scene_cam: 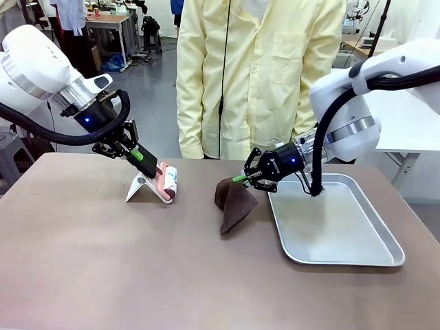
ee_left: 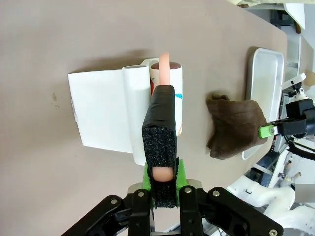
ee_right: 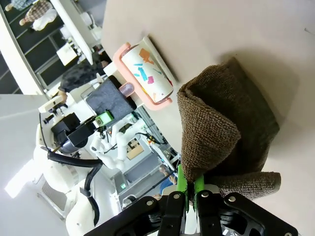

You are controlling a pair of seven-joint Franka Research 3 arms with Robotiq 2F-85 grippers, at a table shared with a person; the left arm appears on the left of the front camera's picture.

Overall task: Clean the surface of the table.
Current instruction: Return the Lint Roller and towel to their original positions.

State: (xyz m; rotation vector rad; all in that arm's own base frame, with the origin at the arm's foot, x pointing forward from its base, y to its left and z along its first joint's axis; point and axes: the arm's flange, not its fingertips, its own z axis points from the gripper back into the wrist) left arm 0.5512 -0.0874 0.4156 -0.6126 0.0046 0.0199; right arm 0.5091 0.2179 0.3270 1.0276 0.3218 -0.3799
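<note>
A: Okay, quick pass. Left gripper [scene_cam: 141,157]?
B: Opening around the foam-wrapped handle of the lint roller [scene_cam: 169,183]. In the left wrist view the fingers open around that handle, roller [ee_left: 166,93] straight ahead at 12 o'clock, its white stand [ee_left: 106,115] at about 10.
A: Right gripper [scene_cam: 242,179]?
B: Clamped on the brown cloth [scene_cam: 234,203]. Right wrist view shows green pads [ee_right: 181,183] pressed on a fold of the cloth [ee_right: 226,128], the rest draped on the table [scene_cam: 103,268].
A: Where's the table?
B: Taupe-brown top, spans the whole front view under both arms. Roller sits left of centre, cloth near centre, both touching the top.
A: Anything else?
B: Silver tray [scene_cam: 357,251] at 3 o'clock from the cloth, just beside it. Person in a yellow coat [scene_cam: 258,75] stands at the far edge, 12 o'clock.
</note>
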